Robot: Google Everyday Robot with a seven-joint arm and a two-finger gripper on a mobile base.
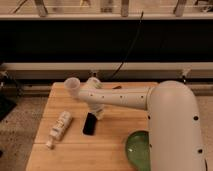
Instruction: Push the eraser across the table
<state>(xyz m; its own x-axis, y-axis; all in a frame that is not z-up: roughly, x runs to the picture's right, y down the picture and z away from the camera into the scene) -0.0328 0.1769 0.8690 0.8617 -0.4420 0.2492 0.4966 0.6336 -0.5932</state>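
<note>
The eraser (pixel 90 123) is a flat black block lying on the light wooden table (pixel 75 152), near its middle and slightly left. My white arm reaches in from the right and bends down to the gripper (pixel 99 113), which is right at the eraser's upper right end, touching or nearly touching it. The arm hides the tabletop behind the gripper.
A white bottle (pixel 60 125) lies on its side left of the eraser. A white cup (pixel 72 86) stands at the back left. A green bowl (pixel 138 150) sits at the front right, partly behind my arm's body. The floor lies beyond the table's left edge.
</note>
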